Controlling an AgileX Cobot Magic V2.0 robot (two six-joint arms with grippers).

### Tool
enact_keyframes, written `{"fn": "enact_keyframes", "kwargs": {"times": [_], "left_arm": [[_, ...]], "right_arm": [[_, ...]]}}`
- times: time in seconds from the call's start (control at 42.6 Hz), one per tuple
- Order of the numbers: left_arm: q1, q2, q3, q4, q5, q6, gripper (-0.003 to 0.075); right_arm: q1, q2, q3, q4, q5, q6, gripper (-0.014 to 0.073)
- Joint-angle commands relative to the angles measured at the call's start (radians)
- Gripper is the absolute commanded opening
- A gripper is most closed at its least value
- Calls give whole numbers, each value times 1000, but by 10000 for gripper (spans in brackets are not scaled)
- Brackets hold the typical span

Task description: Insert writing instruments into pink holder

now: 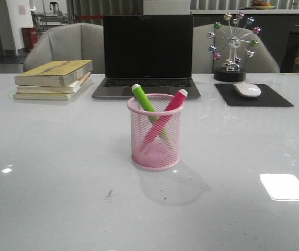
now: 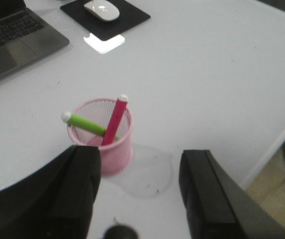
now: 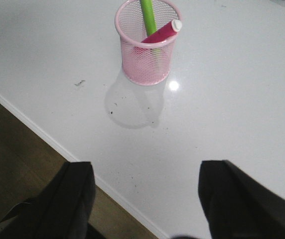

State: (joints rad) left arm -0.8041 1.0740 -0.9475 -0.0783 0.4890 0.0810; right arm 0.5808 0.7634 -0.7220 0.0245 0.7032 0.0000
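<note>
Green pen (image 1: 144,98) and red pen (image 1: 166,118) lean crossed inside pink cup (image 1: 156,155). Left claw (image 2: 138,199), right claw (image 3: 145,199) apart, empty. Best retreat clear of cup.

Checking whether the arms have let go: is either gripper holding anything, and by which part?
Nothing is held. The left gripper and right gripper are open and empty.

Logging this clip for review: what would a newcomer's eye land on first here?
The round pink wire-mesh pen cup at the table's centre, with a lime green marker and a pink-red marker crossed inside it, white ends poking above the rim. Behind it sit a dark open laptop and a ferris-wheel ornament at back right.
</note>
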Motion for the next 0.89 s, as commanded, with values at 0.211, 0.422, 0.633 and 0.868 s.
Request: {"fn": "enact_keyframes", "kwargs": {"times": [0.211,0.422,0.633,0.868], "left_arm": [[3,-305,96,4,186,-41,426],[3,-450,235,4,95,-41,424],[3,-457,258,4,86,-41,272],[3,-456,259,3,86,-41,94]], "right_arm": [[-3,-7,-28,1,-88,-9,550],[-3,-6,-28,1,-50,-10,550],[-3,-6,-28,0,-38,-10,358],[-3,-6,-28,0,-24,-10,67]]}}
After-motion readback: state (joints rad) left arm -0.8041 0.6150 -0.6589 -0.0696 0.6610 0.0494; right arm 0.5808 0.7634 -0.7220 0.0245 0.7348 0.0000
